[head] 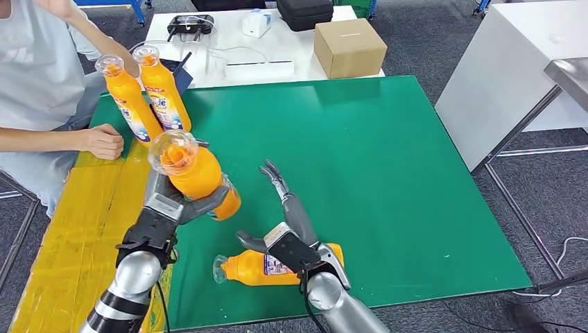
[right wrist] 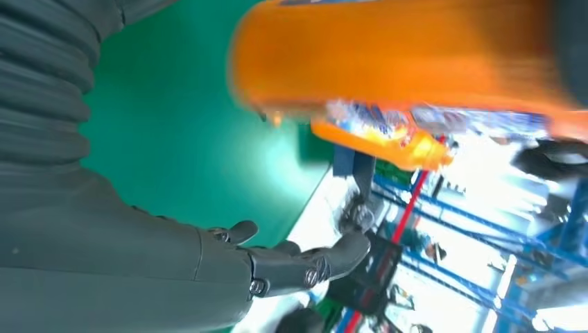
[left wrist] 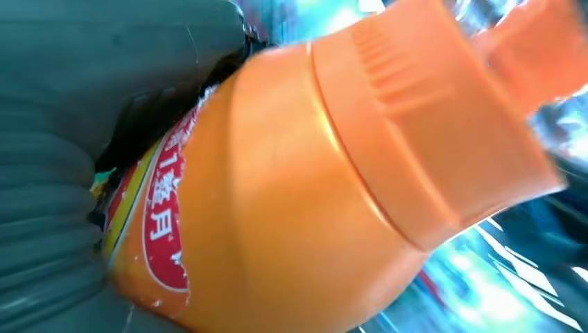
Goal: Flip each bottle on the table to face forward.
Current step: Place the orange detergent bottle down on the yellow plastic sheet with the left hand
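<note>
My left hand [head: 182,205] grips an orange bottle [head: 196,173] with a clear cap, lifted off the green table [head: 388,159] and tilted with its cap toward me. In the left wrist view that bottle [left wrist: 291,187] shows its orange collar and a red label beside my left hand [left wrist: 62,139]. A second orange bottle [head: 277,267] lies on its side near the front edge, cap pointing left. My right hand [head: 286,211] hovers high above it, fingers stretched out and apart, holding nothing. My right hand [right wrist: 229,263] and the held bottle [right wrist: 409,55] appear in the right wrist view. Two bottles [head: 142,94] stand upright at the back left.
A person sits at the left, one fist [head: 104,141] resting on the yellow strip [head: 90,222] beside the green table. Behind the green table stands a white table [head: 229,48] with a cardboard box [head: 349,47], a black case and cables. Another white table [head: 506,76] stands at the right.
</note>
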